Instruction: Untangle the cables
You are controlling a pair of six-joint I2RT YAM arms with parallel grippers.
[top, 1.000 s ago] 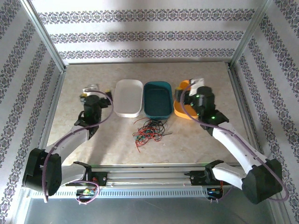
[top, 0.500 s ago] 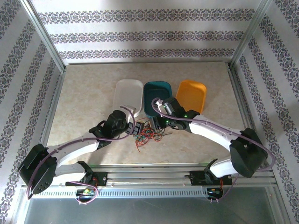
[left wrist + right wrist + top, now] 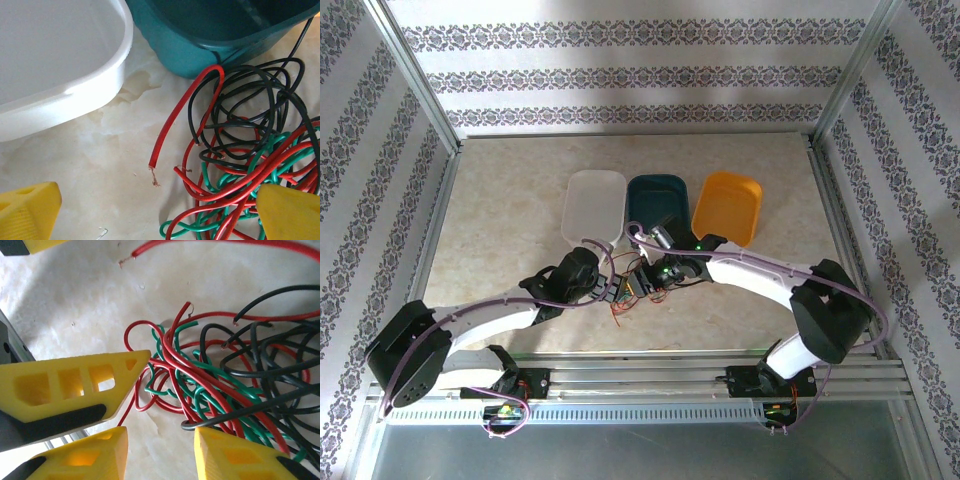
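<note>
Here, cables (image 3: 250, 172) lie outside the teal bin (image 3: 200, 45) (left end effector (image 3: 159, 195) spread, right end effector (image 3: 160, 440) half-spread).

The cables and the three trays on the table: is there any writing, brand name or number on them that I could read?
There is none to read.
The cables have plain red, green and black sleeves with no print.
The white tray, the teal tray and the orange tray bear no label.
The wallpaper shows ornament only, no letters.
</note>
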